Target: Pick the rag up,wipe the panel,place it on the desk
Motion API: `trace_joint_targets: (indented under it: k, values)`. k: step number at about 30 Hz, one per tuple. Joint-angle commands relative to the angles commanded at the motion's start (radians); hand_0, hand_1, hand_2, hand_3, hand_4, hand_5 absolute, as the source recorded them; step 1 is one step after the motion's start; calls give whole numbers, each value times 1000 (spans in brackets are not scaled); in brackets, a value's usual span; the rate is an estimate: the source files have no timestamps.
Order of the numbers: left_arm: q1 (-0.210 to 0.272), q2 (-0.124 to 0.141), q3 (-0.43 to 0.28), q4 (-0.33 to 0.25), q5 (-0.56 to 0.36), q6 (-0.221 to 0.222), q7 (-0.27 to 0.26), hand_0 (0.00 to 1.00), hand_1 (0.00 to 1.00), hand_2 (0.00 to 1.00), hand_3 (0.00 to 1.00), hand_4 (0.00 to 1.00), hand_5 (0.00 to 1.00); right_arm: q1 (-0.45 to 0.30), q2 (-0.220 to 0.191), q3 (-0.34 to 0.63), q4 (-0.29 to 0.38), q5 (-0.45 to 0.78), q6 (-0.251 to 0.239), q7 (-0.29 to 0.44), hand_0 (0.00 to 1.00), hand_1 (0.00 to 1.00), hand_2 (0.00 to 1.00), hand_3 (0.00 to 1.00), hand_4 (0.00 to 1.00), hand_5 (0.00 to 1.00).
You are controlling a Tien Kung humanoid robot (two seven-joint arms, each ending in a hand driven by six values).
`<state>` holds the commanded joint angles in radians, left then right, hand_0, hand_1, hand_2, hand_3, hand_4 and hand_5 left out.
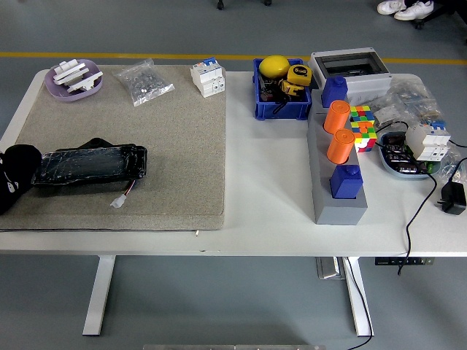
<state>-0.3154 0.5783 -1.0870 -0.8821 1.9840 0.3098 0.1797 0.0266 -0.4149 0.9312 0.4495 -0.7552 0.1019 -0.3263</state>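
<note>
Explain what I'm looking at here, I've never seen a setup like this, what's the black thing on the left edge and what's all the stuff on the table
This is one picture from a camera on a humanoid robot's head, looking down at its white table. The black shape at the left edge is the left robot hand, touching the end of a dark glossy panel on a grey mat. Whether it holds anything is unclear. The right arm is out of view. Farther right sit a blue bin of tools, orange cylinders and a colour cube.

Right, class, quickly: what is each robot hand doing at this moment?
Left hand: at the table's left edge beside the black panel; its state cannot be told.
Right hand: not in view.
</note>
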Motion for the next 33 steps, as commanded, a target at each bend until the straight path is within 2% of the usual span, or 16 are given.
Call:
trace_joint_targets:
  k: [9, 21, 26, 29, 30, 33]
  values:
    - [18, 13, -21, -29, -56, -2, -38, 304, 723, 742, 605, 852, 193, 1, 1, 1, -1, 3, 0, 0, 732, 572, 717, 755, 998, 604]
    - [46, 34, -82, -84, -56, -6, -62, 304, 712, 731, 608, 841, 188, -1, 1, 3, -2, 4, 1, 0, 731, 570, 717, 754, 998, 602]
    - [66, 31, -139, -92, -54, -7, -108, 298, 683, 683, 600, 820, 175, 0, 0, 2, -4, 6, 2, 0, 731, 568, 718, 755, 998, 601]
    - [93, 23, -202, -110, -92, -7, -162, 298, 683, 683, 600, 820, 175, -2, -1, 1, -4, 5, 3, -1, 731, 568, 718, 755, 998, 601]
    - [100, 20, -218, -117, -107, -8, -175, 297, 668, 652, 589, 810, 175, -3, -1, 1, -4, 5, 3, -1, 731, 569, 718, 754, 998, 600]
    - [123, 7, -271, -143, -180, -9, -220, 297, 668, 652, 589, 810, 175, -5, -2, 0, -4, 5, 4, -2, 731, 569, 718, 754, 998, 600]
